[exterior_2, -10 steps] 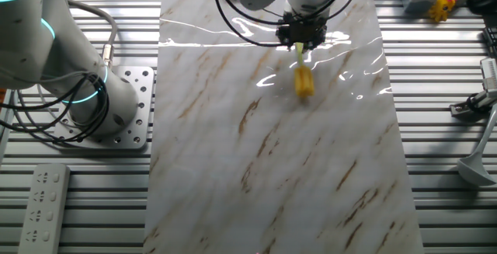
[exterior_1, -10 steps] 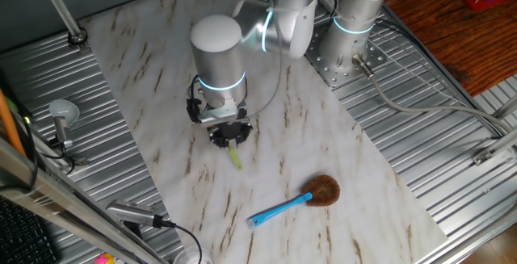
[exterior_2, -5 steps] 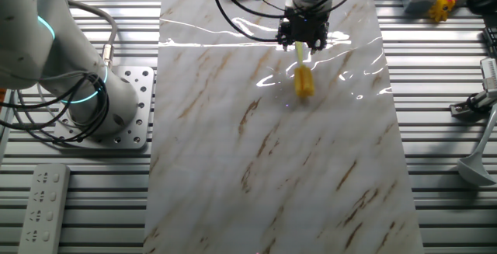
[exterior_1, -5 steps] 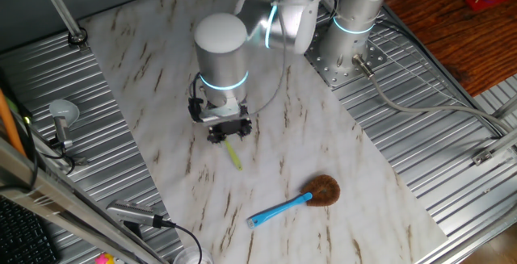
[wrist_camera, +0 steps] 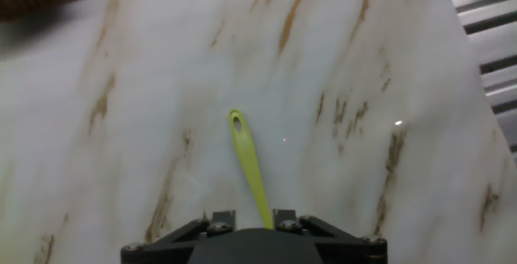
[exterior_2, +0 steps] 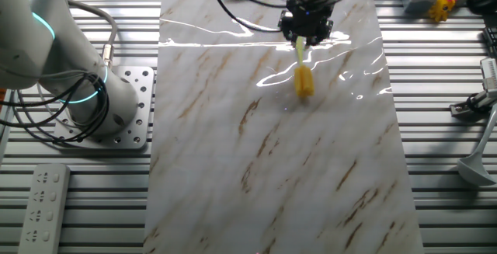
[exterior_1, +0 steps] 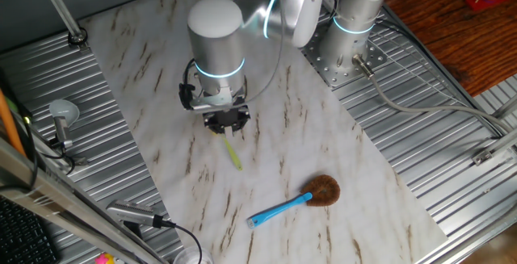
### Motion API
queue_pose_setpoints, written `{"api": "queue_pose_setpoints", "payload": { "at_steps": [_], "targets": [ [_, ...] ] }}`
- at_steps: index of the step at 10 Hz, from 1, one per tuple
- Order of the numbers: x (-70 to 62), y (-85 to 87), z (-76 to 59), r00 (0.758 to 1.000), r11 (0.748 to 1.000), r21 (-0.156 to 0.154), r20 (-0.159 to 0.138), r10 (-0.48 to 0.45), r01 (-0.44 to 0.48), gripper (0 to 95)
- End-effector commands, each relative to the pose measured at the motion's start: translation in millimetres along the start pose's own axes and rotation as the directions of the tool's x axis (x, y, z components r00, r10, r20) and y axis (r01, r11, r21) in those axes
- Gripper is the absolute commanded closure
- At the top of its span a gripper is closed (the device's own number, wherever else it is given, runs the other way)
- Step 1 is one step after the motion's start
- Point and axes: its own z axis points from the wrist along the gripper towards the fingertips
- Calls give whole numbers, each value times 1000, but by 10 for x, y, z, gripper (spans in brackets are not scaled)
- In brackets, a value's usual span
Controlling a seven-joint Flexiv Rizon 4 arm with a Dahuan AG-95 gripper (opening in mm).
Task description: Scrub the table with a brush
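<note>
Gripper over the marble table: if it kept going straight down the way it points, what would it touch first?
Most likely the brush lying right below the gripper: the hand view shows its thin handle running out from between the jaws. Then the table. The gap above the handle is unclear.

White marble-patterned table (exterior_2: 233, 168) with brown streaks, brush (exterior_2: 302, 71) with yellow bristle head and pale yellow-green handle, blue-handled brush (exterior_1: 295, 201) with brown bristles, ribbed grey panels (exterior_2: 78, 215).

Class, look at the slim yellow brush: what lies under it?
Under the brush lies the marble table. The gripper covers part of the brush, so its hold there is hidden.
</note>
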Motion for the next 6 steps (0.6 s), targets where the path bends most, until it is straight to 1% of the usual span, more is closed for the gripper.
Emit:
{"api": "queue_pose_setpoints", "payload": {
  "at_steps": [1,2,3,5,6],
  "targets": [
    [-4,-16,26,992,992,-7,-15,126,-126,950],
    [-4,-16,26,985,986,6,-43,164,-164,950],
    [-4,-16,26,981,983,9,-53,184,-184,950],
    [12,-28,25,976,978,25,-62,210,-209,950],
    [44,-51,26,976,978,27,-62,209,-208,950]
  ]
}}
